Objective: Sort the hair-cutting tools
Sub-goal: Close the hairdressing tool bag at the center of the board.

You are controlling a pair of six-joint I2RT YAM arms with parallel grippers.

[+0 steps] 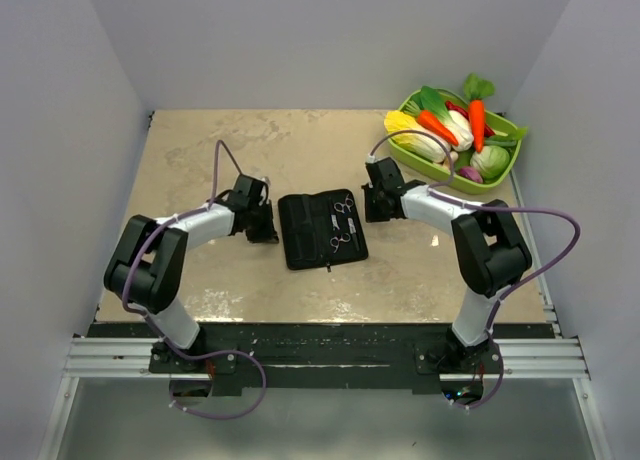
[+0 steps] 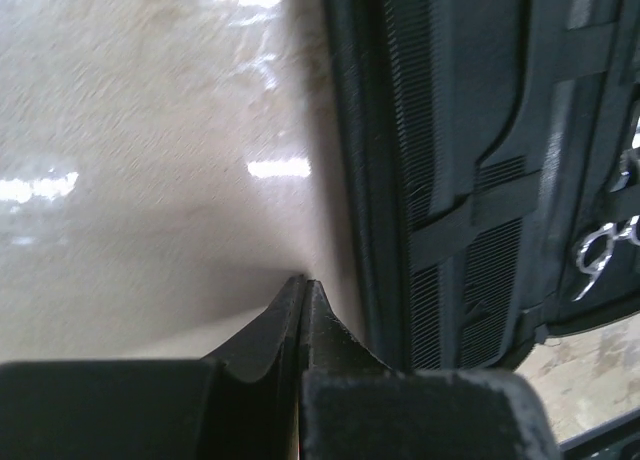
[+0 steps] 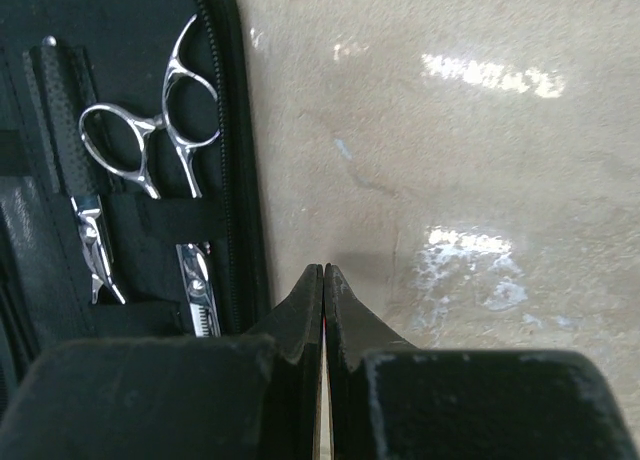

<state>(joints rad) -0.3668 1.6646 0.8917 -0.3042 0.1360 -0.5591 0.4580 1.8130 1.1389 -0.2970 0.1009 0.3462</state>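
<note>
Plainly, the two silver scissors (image 3: 190,170) sit strapped in the right half of the open black case (image 1: 300,235), just left of the right hand (image 3: 323,272), whose fingers are pressed together on nothing. Their long axis runs along the case's edge, with the rings of one at the far end and those of the other at the near end. The left hand (image 2: 305,280), likewise closed and empty, sits on the worktop (image 2: 150,180) at the case's opposite edge, so the right hand is the nearer one.

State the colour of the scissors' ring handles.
Shiny silver; the scissors show best in the right wrist view.
</note>
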